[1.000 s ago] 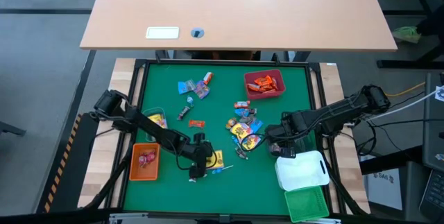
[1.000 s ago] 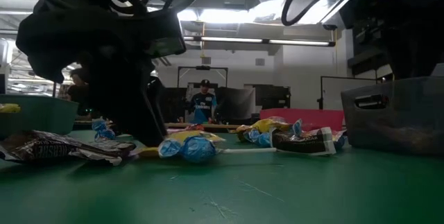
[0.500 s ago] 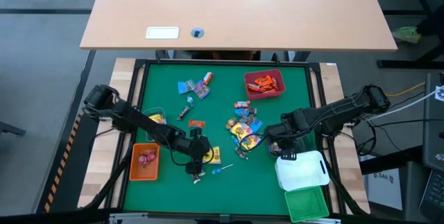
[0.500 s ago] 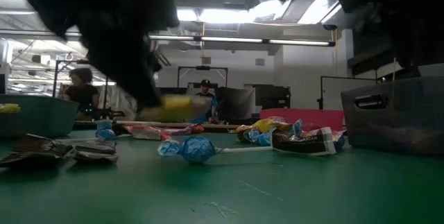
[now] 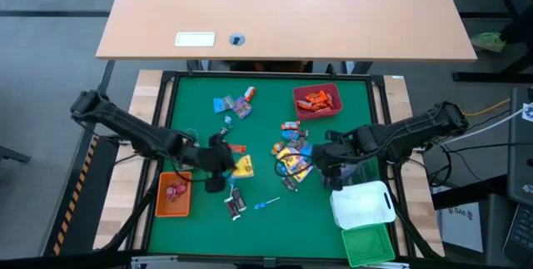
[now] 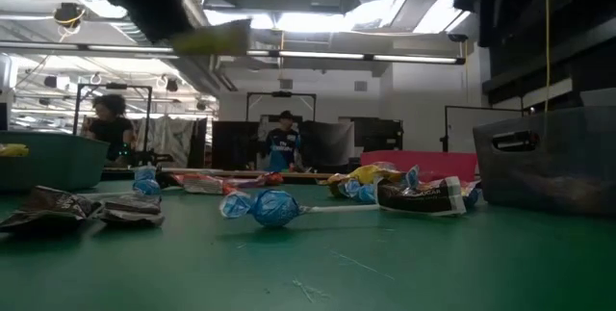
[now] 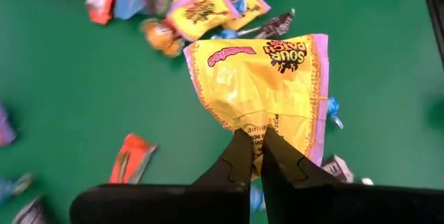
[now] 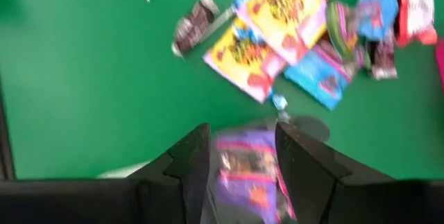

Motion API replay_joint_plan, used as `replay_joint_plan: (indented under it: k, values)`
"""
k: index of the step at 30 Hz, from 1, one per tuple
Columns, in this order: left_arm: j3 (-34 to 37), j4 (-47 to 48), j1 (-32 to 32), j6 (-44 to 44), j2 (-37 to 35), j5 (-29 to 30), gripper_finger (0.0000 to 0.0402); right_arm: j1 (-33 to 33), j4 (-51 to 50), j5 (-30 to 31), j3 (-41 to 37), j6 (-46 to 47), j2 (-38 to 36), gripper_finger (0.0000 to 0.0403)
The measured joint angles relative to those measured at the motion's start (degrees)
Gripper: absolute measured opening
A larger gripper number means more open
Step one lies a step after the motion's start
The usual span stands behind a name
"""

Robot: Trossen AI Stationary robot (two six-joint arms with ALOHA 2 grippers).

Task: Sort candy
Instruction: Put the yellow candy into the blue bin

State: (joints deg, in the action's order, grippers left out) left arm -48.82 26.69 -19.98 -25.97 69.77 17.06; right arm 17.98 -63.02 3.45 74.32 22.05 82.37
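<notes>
**One Sweet in the Air, the Rest on the Mat**

While most of the candy lies loose on the green mat [image 5: 191, 111], the left arm has one packet off the pile. The left gripper [image 7: 253, 139] is clenched on the bottom edge of a yellow packet [image 7: 267, 85], which hangs clear above the mat, so it looks lifted for carrying to a bin. The nearest candidates are the orange bin [image 5: 173, 195] and the clear bin [image 5: 185, 140] on that side, though I cannot tell which is meant. The right gripper [image 8: 243, 153] is part open and empty above a purple packet [image 8: 244, 172], beside the main heap [image 5: 293, 154] and close to the white bin [image 5: 362, 205]. The red bin [image 5: 317, 102] at the far side already holds orange-red sweets, which suggests sorting by colour.

The overhead view gives the layout: both arms, the bins, a smaller scatter [image 5: 233, 105] toward the far edge, and the yellow packet by the left arm's tip. It cannot show the grip itself. The left wrist view does, down to the pinched seam and the printing. The right wrist view alone reveals the purple packet. The table-level view shows a blue lollipop [image 6: 262, 205] lying flat, and people in the room beyond.
</notes>
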Motion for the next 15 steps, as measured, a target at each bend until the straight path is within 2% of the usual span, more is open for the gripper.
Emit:
replay_joint_plan:
  k: [8,15]
  values:
    - [-0.04,22.74,-0.36,-13.22,-12.67,-0.85,0.0,0.02,7.54,0.0,0.0,-0.03,0.17,0.0163]
    - [-0.04,43.43,-1.15,-26.87,-17.84,-1.98,0.0,0.02,8.08,0.01,0.0,-0.05,0.5,0.0163]
